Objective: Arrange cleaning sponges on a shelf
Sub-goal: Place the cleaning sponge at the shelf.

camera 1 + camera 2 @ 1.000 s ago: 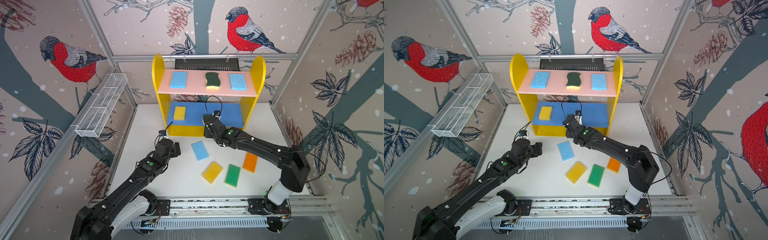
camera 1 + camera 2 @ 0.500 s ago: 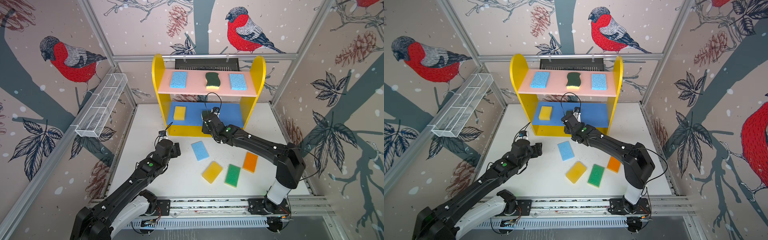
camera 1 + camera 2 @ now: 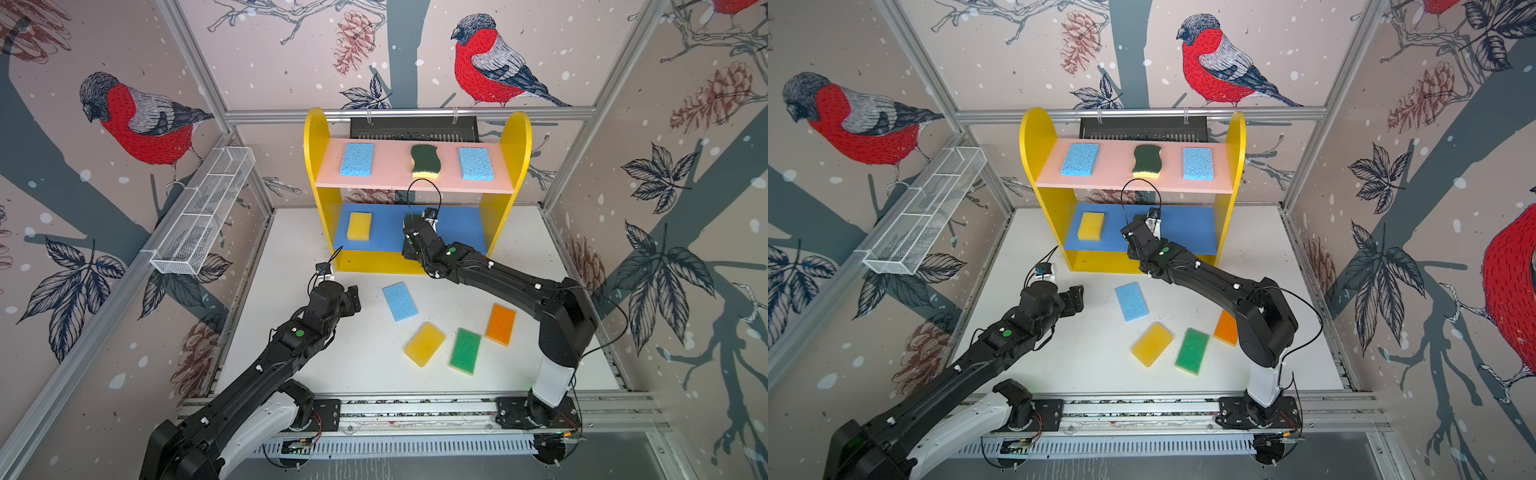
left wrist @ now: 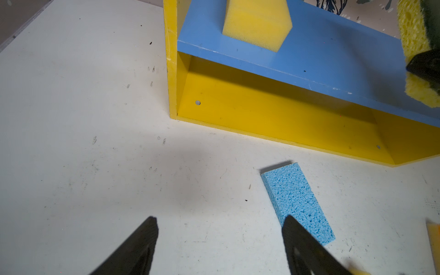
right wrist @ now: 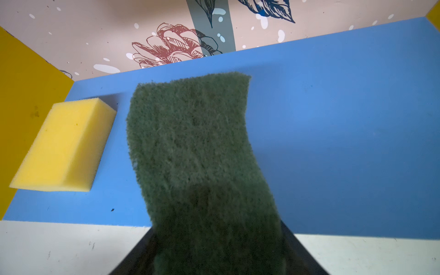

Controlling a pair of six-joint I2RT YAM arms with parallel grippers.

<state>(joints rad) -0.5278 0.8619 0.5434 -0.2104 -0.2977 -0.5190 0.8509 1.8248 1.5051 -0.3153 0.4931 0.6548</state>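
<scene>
Dark-green sponge (image 5: 197,147) is gripped by its near end in the right pincer (image 5: 216,254). Over the last second it has been carried further in above the blue middle board (image 5: 333,142), beside the yellow sponge (image 5: 64,145) already laid there. Release is judged close. Left pincer (image 4: 219,245) is held parted and empty over the bench (image 4: 71,119), near a light-blue sponge (image 4: 297,200).
</scene>
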